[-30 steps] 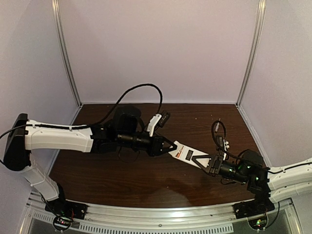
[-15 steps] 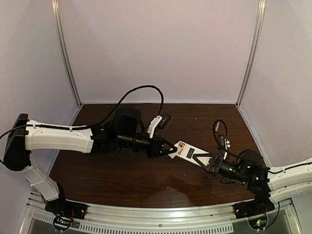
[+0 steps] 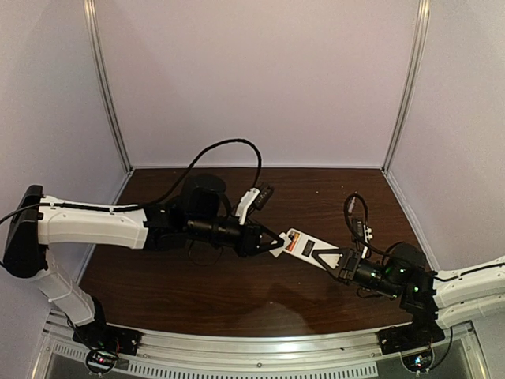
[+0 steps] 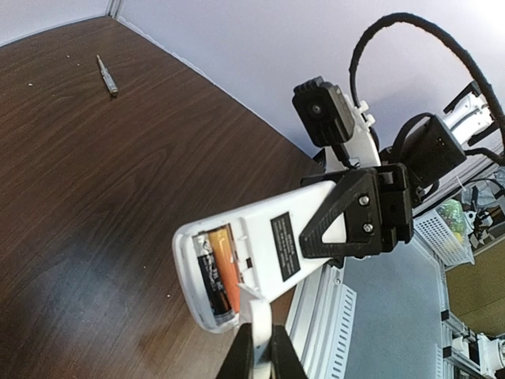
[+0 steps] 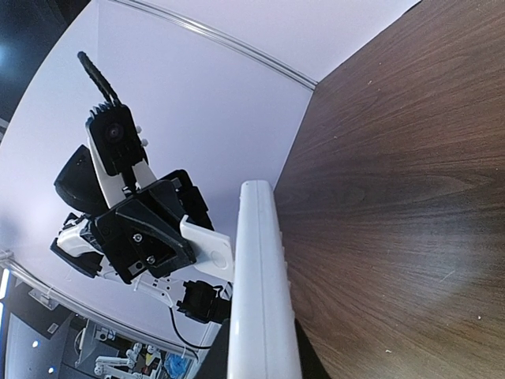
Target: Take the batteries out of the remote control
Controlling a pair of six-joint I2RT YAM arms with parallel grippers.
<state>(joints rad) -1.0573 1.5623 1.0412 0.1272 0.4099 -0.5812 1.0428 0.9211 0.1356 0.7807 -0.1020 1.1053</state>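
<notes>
The left gripper (image 3: 272,241) is clenched on a small white cover piece (image 4: 253,304), which sits thin between its fingers, just at the open end of the remote control (image 4: 276,249). The remote control is in the air over the middle of the tabletop (image 3: 237,292). In its open compartment lie the batteries (image 4: 219,272), one orange and one dark, side by side. The right gripper (image 3: 323,257) grasps firmly the other end of the remote control.
</notes>
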